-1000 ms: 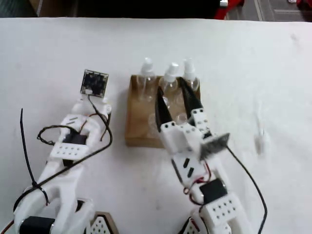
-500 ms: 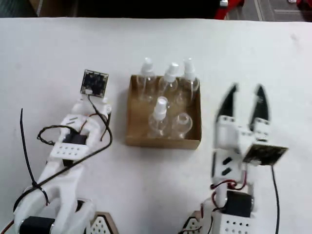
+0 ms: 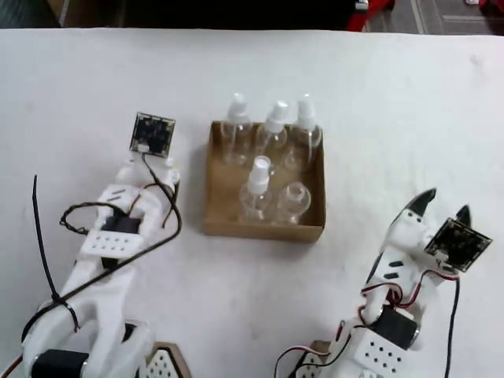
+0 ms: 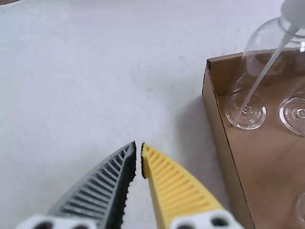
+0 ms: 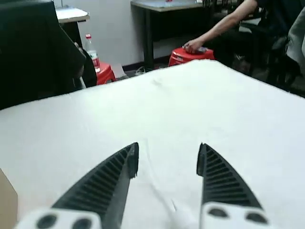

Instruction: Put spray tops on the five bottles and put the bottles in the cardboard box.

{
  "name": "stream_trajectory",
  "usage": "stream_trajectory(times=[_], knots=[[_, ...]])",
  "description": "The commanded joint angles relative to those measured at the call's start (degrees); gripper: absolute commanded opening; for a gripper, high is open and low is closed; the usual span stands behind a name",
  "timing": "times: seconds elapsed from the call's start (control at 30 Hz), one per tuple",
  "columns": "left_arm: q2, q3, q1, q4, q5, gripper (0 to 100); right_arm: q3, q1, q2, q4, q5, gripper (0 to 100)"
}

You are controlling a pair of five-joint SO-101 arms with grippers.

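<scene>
My left gripper [image 4: 138, 155] rests closed and empty over the table [image 3: 94, 79], just left of the cardboard box [image 3: 260, 231]. Five bottles [image 3: 272, 140] stand inside; four wear spray tops [image 3: 260, 167], while the front-right bottle [image 3: 293, 201] is bare. My right gripper [image 3: 446, 202] is spread open, holding nothing, to the right of the box.

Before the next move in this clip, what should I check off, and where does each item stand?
1. All five bottles inside the cardboard box: ok.
2. Spray top on every bottle: not ok. The near right bottle has a bare neck. The other four are capped.
3. Right tool open and empty, ready to pick: ok.
4. Left tool shut, over the table beside the box, not touching it: ok.
5. Loose top for the bare bottle located: cannot tell.
</scene>
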Motion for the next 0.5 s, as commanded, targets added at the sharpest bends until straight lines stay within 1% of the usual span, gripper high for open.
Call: stream_trajectory(times=[0.0, 0.17, 0.23, 0.47], knots=[[0.0, -0.6, 0.1, -1.2, -0.5, 2, 2.0, 0.6, -0.3, 0.4, -0.2, 17.6], [0.0, -0.6, 0.1, -1.2, -0.5, 2, 2.0, -0.1, -0.3, 5.2, -0.6, 17.3], [0.0, -0.7, 0.1, -1.2, -0.5, 2, 2.0, -1.2, -0.3, 5.5, -0.6, 17.3], [0.0, -0.7, 0.1, -1.2, -0.5, 2, 2.0, -1.0, -0.3, 5.5, -0.5, 17.3]])
